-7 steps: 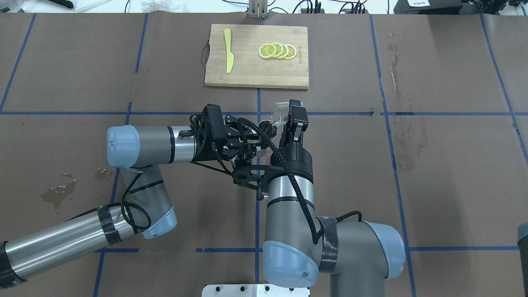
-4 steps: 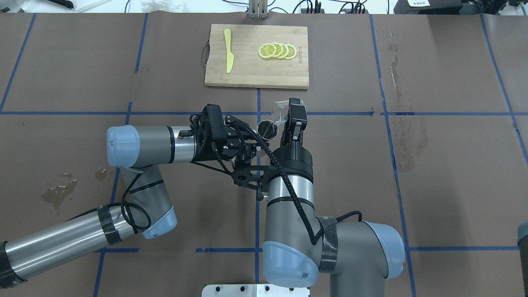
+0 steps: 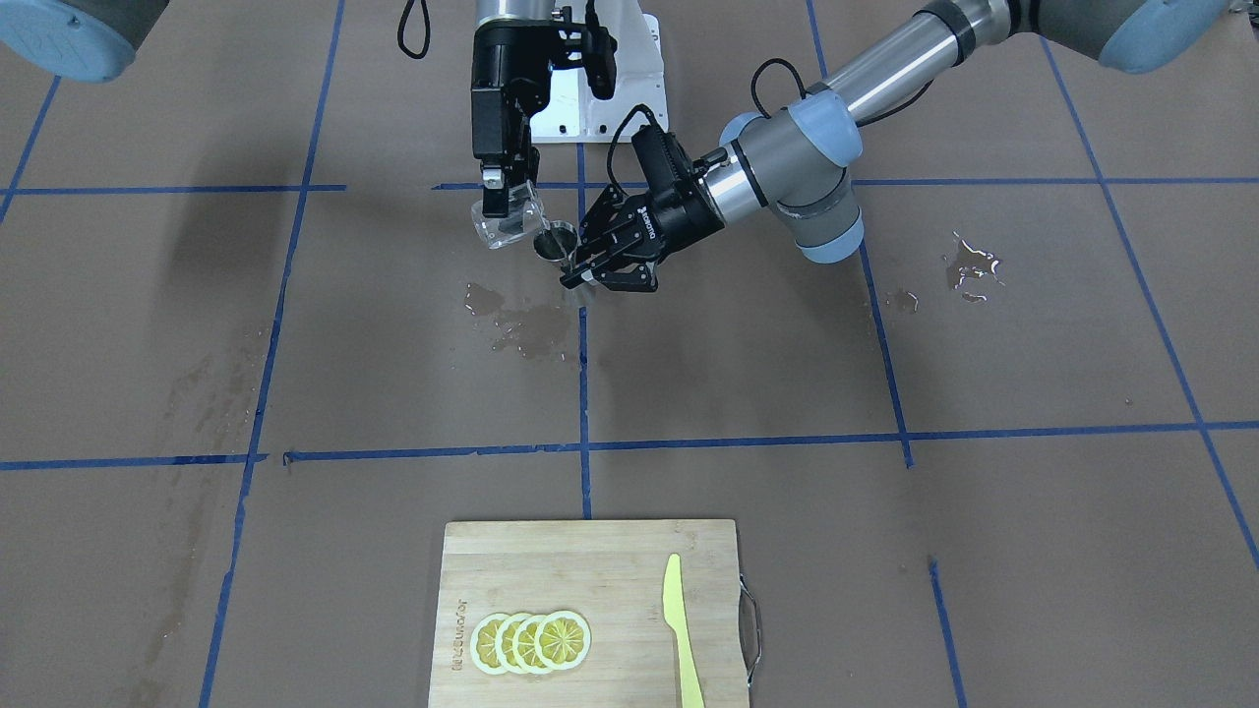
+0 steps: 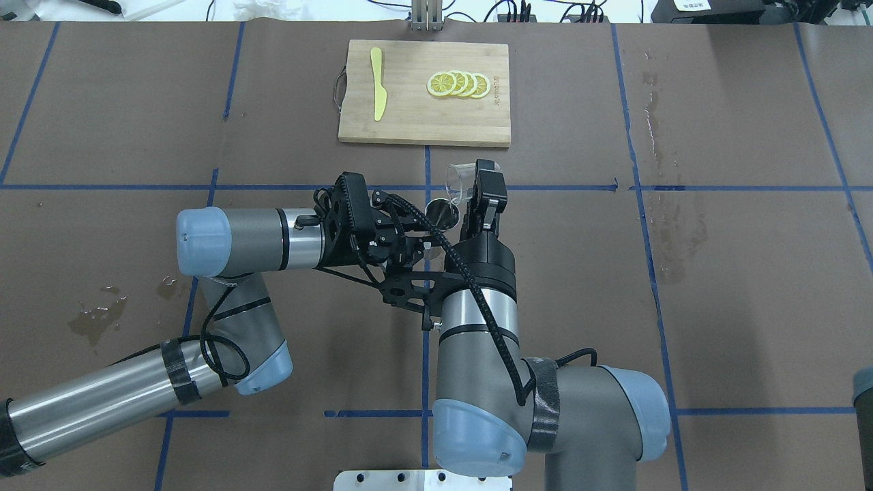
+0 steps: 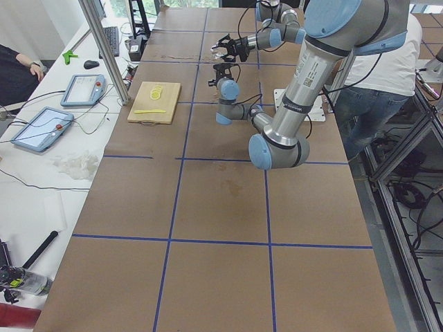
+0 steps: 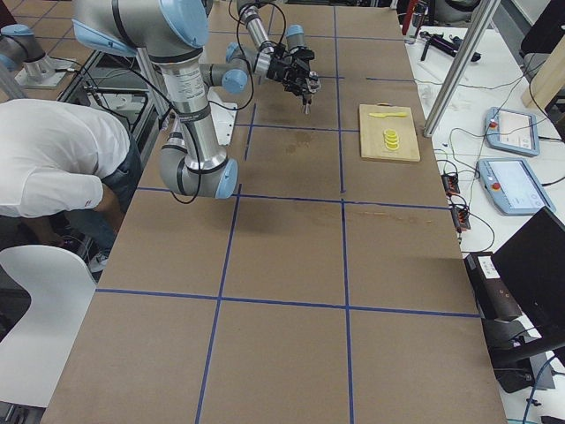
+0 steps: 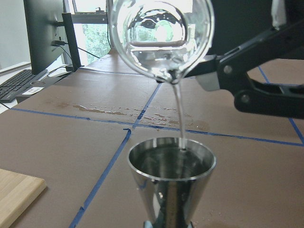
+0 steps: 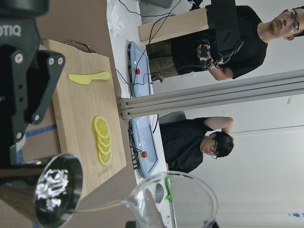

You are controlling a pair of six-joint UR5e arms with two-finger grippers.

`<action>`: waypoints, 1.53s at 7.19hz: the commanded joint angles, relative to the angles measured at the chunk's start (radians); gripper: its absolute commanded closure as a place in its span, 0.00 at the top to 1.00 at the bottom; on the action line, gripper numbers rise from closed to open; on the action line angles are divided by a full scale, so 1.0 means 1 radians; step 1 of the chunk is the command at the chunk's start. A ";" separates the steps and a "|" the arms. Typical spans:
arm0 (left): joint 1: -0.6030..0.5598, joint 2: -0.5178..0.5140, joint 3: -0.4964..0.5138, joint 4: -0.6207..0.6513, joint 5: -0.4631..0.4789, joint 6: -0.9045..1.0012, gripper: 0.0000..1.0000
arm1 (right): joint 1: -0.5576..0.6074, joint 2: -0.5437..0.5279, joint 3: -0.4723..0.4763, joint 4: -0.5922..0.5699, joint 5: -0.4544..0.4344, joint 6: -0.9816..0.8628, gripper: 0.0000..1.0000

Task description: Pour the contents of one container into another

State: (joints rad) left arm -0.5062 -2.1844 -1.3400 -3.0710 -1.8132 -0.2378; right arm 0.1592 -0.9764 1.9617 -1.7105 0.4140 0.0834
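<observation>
Mid-pour: my right end effector point(image 3: 506, 200) grips tilted cup point(image 7: 160, 38), left end effector point(image 3: 580, 269) grips jigger point(image 7: 171, 176). Stream point(image 7: 179, 114) running; jigger prob. not full.

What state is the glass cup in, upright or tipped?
Tipped: the glass cup leans lip-down above the jigger, a thin stream runs into it.

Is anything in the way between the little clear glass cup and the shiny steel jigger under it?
Nothing visible is. The small clear glass cup is tilted just above the silvery steel hourglass-shaped jigger, and a thin stream of clear liquid falls from its lip straight into the jigger's open mouth.
</observation>
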 commanded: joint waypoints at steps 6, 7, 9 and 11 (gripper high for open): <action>0.002 0.005 -0.001 -0.002 0.000 0.000 0.00 | 0.032 -0.038 0.017 0.230 0.113 0.298 0.00; 0.002 0.006 -0.001 -0.003 -0.002 0.000 0.00 | 0.046 -0.053 0.032 0.233 0.127 0.341 0.00; -0.003 0.009 -0.004 -0.008 -0.002 -0.002 0.00 | 0.072 -0.079 0.052 0.252 0.160 0.371 0.00; -0.029 0.014 -0.030 -0.011 -0.002 -0.049 0.00 | 0.083 -0.090 0.052 0.255 0.161 0.371 0.00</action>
State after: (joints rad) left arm -0.5195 -2.1737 -1.3535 -3.0797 -1.8146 -0.2567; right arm 0.2349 -1.0599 2.0129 -1.4591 0.5729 0.4515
